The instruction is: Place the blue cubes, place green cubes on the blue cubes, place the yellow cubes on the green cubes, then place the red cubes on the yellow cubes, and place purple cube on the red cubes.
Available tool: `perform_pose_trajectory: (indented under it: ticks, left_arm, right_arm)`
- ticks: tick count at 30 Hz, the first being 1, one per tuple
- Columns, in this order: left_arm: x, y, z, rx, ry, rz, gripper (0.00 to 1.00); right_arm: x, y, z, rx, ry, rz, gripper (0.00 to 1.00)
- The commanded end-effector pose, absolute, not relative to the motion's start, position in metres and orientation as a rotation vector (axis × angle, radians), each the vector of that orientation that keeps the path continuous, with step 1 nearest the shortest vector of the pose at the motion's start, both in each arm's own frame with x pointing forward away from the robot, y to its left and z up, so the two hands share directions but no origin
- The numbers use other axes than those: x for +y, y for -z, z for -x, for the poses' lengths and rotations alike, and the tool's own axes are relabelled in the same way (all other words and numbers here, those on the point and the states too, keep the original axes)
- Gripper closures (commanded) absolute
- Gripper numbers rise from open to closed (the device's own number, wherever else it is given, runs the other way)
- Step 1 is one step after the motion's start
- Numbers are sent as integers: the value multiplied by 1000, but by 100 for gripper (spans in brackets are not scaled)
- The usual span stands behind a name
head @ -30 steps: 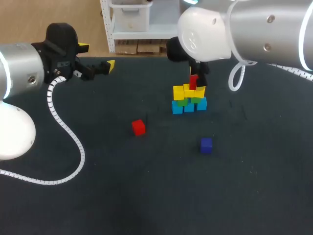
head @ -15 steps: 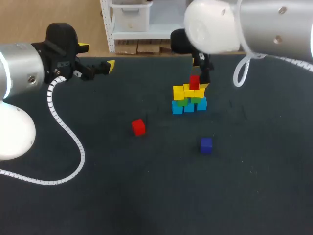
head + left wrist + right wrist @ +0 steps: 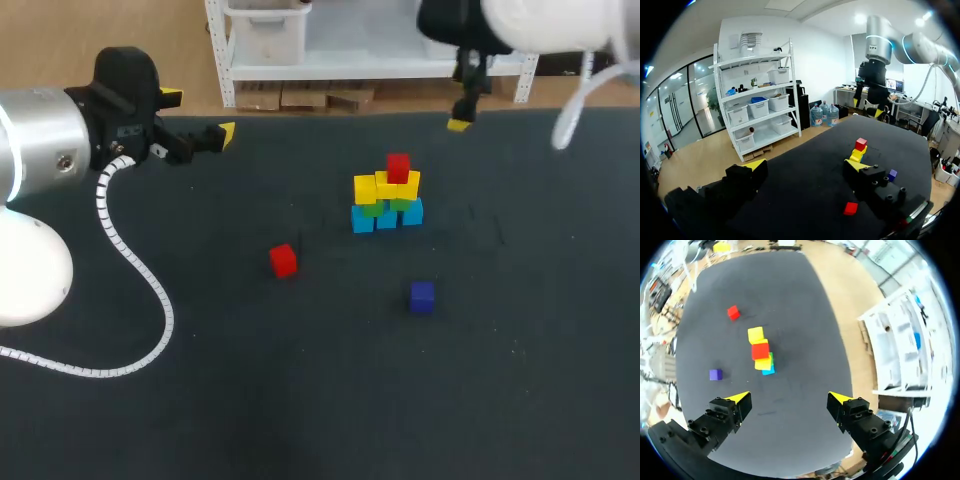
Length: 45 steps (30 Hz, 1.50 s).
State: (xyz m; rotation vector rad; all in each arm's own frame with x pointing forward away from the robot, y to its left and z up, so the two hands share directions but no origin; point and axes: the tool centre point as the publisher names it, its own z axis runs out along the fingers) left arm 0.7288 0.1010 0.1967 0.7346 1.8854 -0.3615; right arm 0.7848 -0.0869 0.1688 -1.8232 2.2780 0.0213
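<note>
Broadly, the dark surface [image 3: 300, 400] fills the head view, with all the cubes lying in its middle part. The left arm [image 3: 40, 140] comes in from the left and sits over the far left corner, a white coiled cable [image 3: 135, 265] trailing down from it. The right arm [image 3: 540, 20] comes in from the far right and is raised above the far edge.

The left hand [image 3: 200, 113] is released and empty, its yellow-tipped fingers spread wide; in its own wrist view [image 3: 806, 165] the lone red cube shows low down, beside the inner side of the right finger, with the stack beyond that fingertip. The right hand [image 3: 462, 115] hangs above and just beyond the stack, apart from it. Its wrist view [image 3: 788, 397] shows the fingers wide apart with nothing gripped and the stack ahead of them.

The stack [image 3: 387, 200] stands a little right of centre. At its base the blue cubes [image 3: 387, 219] sit side by side in a row on the surface. The green cubes [image 3: 372, 209] rest on them, mostly hidden from the head view. The yellow cubes [image 3: 367, 187] form the next layer, touching one another. One red cube [image 3: 398, 167] sits on top, over the right half of the yellow layer.

A second red cube [image 3: 283, 260] lies alone on the surface, nearer and to the left of the stack. The purple cube [image 3: 422, 296] lies alone too, nearer than the stack and slightly to its right.
</note>
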Motion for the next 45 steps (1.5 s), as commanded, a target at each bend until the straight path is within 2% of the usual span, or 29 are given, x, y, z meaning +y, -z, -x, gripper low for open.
perform_pose_trajectory:
  ticks: [1, 28, 45]
  left_arm:
    - [104, -196, -729, 1877, 371, -739, 0]
    - [104, -196, -729, 1877, 371, -739, 0]
    - [104, -196, -729, 1877, 371, -739, 0]
  right_arm:
    - [-108, -173, -775, 2188, -54, 1659, 0]
    - [-198, -180, -770, 2262, -102, 1067, 0]
    - [-239, -176, -764, 2262, -116, 845, 0]
